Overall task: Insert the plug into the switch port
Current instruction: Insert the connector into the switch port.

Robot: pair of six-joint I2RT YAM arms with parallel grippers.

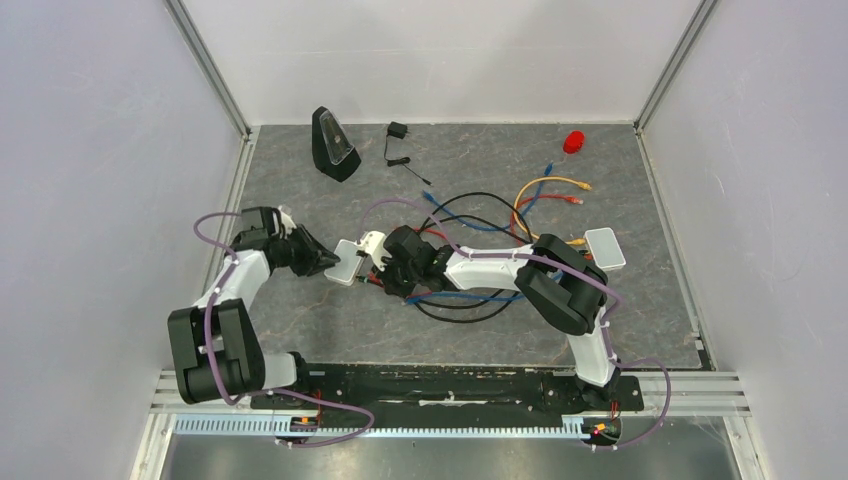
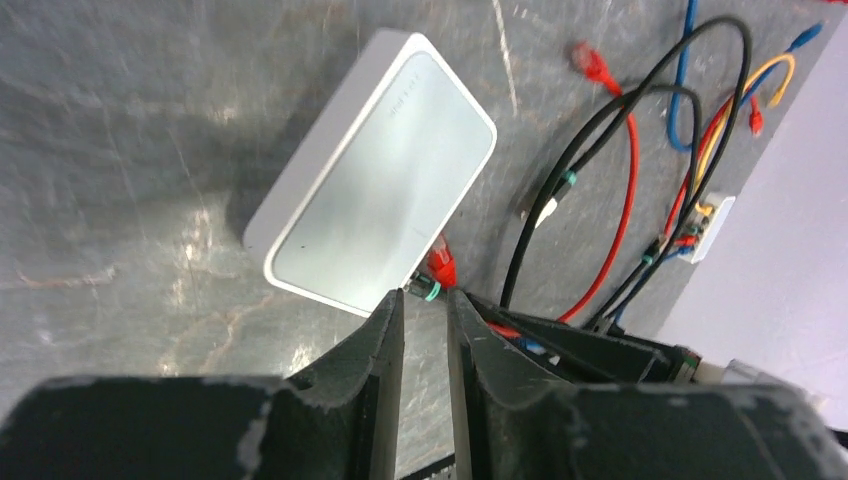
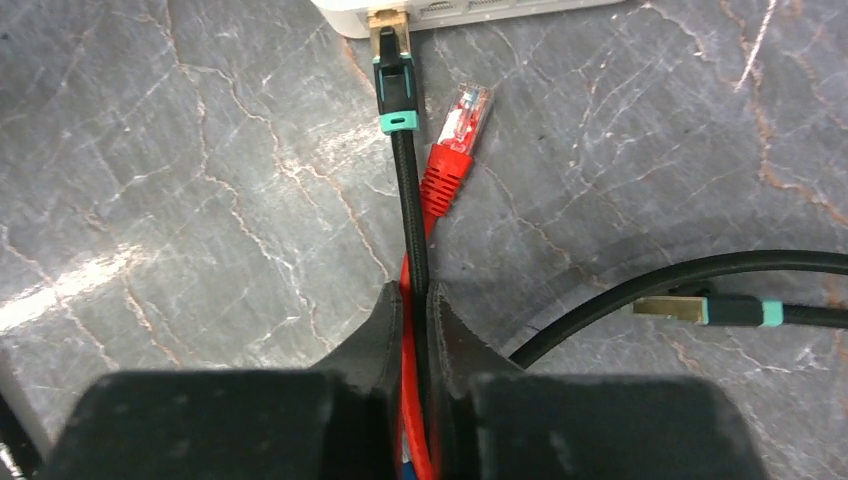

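Note:
The switch (image 2: 380, 180) is a flat pale box lying on the marbled table, also seen in the top view (image 1: 347, 266). A black plug with a teal band (image 3: 393, 90) points its gold tip into a port in the switch's edge (image 3: 385, 18). My right gripper (image 3: 415, 290) is shut on that plug's black cable (image 3: 410, 210) a little behind the plug, with a red cable pinched beside it. My left gripper (image 2: 425, 300) stands narrowly open at the switch's near corner, with only bare table between its fingers. From above, both grippers (image 1: 325, 262) (image 1: 385, 268) flank the switch.
A loose red plug (image 3: 455, 140) lies right beside the black one. A tangle of cables (image 1: 480, 250) spreads behind the right arm. A second pale box (image 1: 605, 248) sits at right, a black wedge device (image 1: 335, 143) and a small adapter (image 1: 397, 132) at the back.

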